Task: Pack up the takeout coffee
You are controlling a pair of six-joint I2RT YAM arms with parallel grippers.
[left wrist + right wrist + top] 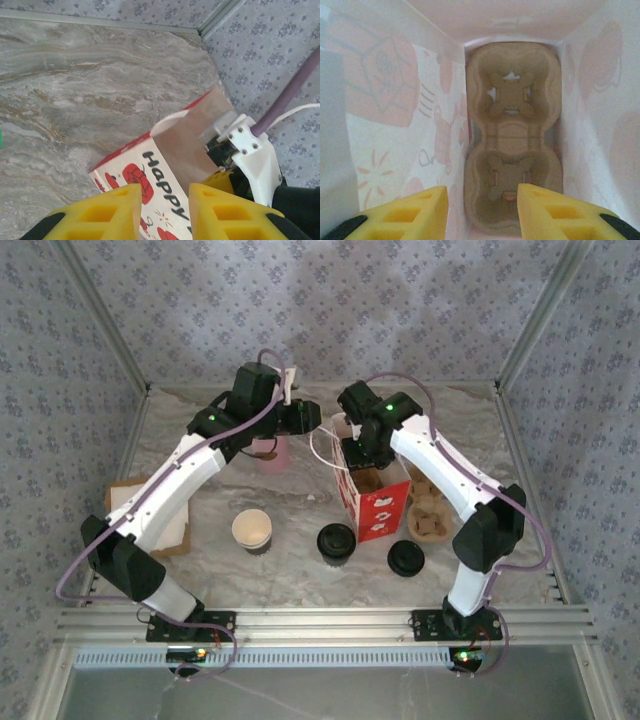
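Note:
The takeout coffee (252, 529), a small paper cup with a cream-white inside, stands on the table at front left, away from both grippers. The red-and-white bag (377, 498) stands upright and open at centre right. My right gripper (366, 454) hangs in the bag's mouth. In the right wrist view it (482, 196) is open and holds nothing, and it looks down at a brown pulp cup carrier (512, 150) on the bag's floor. My left gripper (308, 421) hovers just left of the bag's top. In the left wrist view it (165, 194) is open over the bag (150, 172).
A pink cup (270, 452) stands under the left arm. A dark cup with a black top (337, 542) and a black round lid (407, 558) lie in front of the bag. A pulp tray (430, 515) sits on the right, and a cardboard box (122, 502) on the left.

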